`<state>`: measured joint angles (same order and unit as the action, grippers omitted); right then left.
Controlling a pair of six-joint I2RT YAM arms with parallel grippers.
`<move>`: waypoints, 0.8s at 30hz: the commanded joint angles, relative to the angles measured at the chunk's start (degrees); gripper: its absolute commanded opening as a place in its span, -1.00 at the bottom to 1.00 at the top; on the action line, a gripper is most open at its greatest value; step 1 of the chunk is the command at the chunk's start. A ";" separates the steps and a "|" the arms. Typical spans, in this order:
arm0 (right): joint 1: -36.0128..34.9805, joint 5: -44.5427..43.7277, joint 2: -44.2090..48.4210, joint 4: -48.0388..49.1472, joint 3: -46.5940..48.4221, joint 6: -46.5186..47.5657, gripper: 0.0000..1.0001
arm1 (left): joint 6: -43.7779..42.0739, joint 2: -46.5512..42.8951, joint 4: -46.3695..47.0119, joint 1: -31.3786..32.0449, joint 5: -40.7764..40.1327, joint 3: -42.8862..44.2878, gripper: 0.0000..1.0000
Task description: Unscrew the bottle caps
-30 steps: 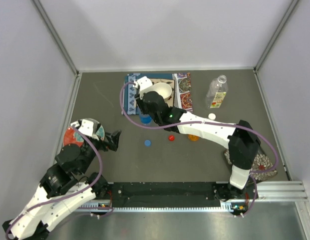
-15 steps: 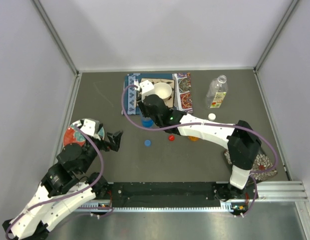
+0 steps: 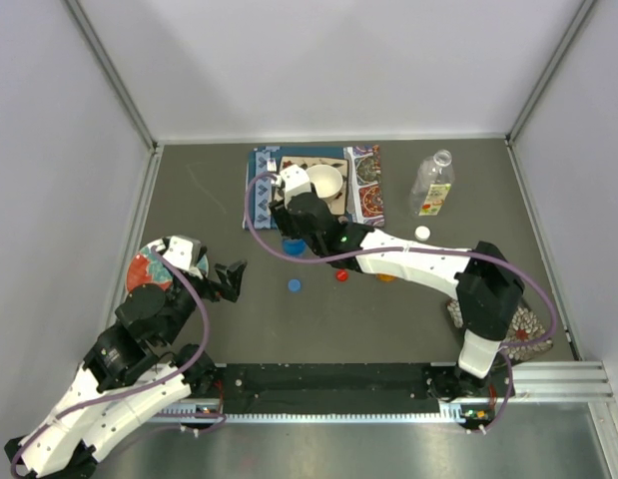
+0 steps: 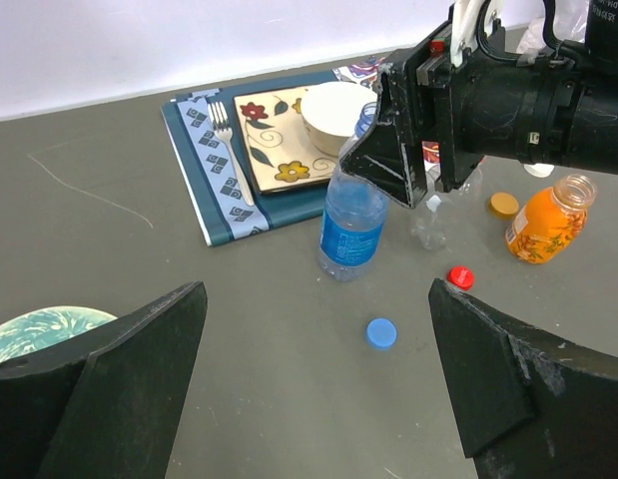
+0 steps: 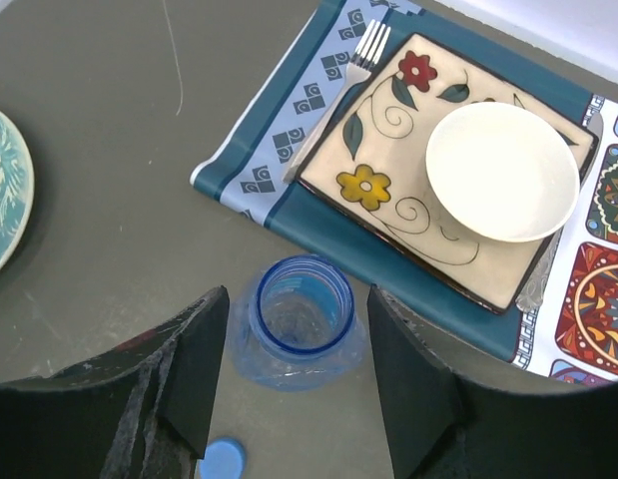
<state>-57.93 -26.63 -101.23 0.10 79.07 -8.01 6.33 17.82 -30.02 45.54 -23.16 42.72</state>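
Right, my right gripper point(image 5: 297, 299) is released, jaws parted either side of the upright blue bottle point(image 5: 289, 364), whose open neck sits directly beneath it. The blue cap point(image 4: 381, 332) lies flat on the table point(image 4: 119, 249) on the near side of that bottle, between both arms. My left gripper point(image 4: 316, 299) gapes empty.

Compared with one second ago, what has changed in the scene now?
The right gripper opened around the neck of the uncapped blue-label bottle, letting it go; the bottle stays upright. Unchanged: the left gripper stays wide open and empty, and the blue cap, red cap, orange cap and white cap lie where they were.
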 commanded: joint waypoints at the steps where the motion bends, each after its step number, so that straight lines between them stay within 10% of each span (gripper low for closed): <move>1: -0.69 -0.17 3.14 0.17 -0.05 -0.25 0.18 | 0.97 0.63 2.60 -0.01 0.75 -0.09 0.97; 24: -2.27 -0.44 4.99 0.08 1.17 0.80 0.52 | 1.58 0.46 2.51 -0.01 0.83 -0.09 0.97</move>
<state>-59.16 -26.68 -100.20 -0.89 78.72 -7.86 7.38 17.89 -30.02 45.54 -22.76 42.70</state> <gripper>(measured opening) 0.756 0.985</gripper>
